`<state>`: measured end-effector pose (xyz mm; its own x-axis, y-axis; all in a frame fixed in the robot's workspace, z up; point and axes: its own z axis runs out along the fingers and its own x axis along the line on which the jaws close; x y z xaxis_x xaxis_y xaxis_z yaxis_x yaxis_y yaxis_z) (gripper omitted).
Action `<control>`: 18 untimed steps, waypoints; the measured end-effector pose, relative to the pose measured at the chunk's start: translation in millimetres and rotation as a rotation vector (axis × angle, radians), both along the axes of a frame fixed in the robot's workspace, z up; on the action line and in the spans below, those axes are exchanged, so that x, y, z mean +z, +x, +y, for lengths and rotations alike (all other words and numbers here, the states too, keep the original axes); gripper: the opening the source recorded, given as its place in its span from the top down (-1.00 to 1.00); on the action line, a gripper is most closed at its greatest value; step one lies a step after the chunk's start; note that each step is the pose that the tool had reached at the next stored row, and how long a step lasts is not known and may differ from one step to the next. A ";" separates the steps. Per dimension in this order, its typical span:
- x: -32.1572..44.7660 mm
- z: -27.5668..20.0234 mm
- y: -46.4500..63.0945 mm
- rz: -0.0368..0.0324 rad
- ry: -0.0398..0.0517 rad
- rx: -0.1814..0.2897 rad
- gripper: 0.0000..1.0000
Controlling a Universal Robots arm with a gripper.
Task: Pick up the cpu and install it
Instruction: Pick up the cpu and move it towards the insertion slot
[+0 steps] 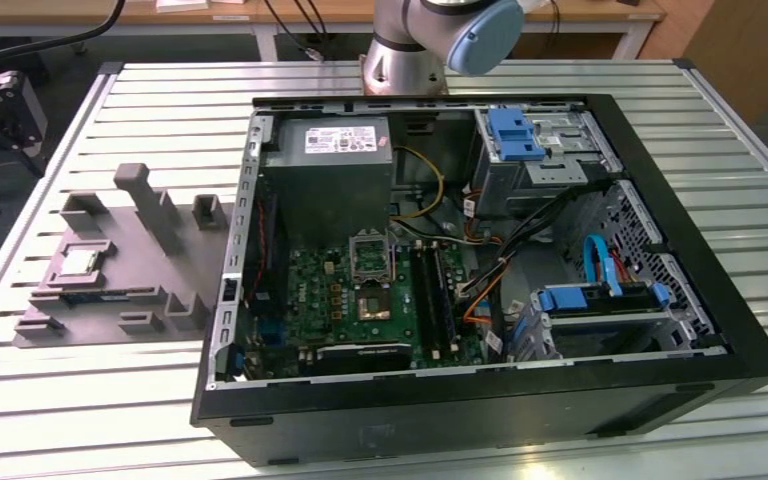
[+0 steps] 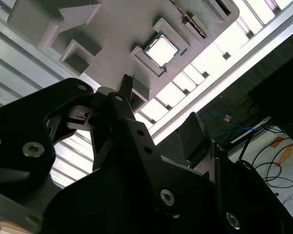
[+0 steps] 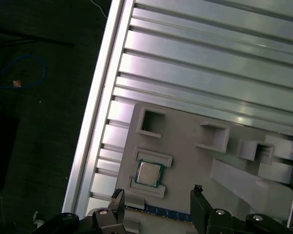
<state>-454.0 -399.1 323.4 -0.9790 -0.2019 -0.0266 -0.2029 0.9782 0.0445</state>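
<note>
The cpu (image 3: pixel 149 173) is a small square chip with a pale silvery top. It lies flat in a framed seat of the grey plastic tray (image 3: pixel 185 161), and it also shows in the second wrist view (image 2: pixel 161 50) and in the exterior view (image 1: pixel 80 262). My gripper (image 3: pixel 157 191) hovers well above the tray, open, its two dark fingertips (image 3: pixel 118 194) spread wide with nothing between them. In the second wrist view the gripper (image 2: pixel 161 105) hangs well above the tray and the chip without touching it.
The open black computer case (image 1: pixel 704 300) lies on the slatted aluminium table (image 1: pixel 171 90), to the exterior view's right of the tray (image 1: pixel 157 290). Inside are the green motherboard (image 1: pixel 344 300) with its socket (image 1: pixel 371 258), a power supply (image 1: pixel 337 150) and cables. The table edge (image 3: pixel 95 112) runs close to the tray.
</note>
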 end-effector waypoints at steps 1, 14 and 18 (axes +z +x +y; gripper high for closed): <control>0.0 0.0 0.0 0.0000 0.0000 0.006 -0.29; -0.2 0.0 0.0 0.0000 0.0000 0.008 -0.29; -3.1 -0.1 -0.1 0.0000 0.0001 -0.015 -0.29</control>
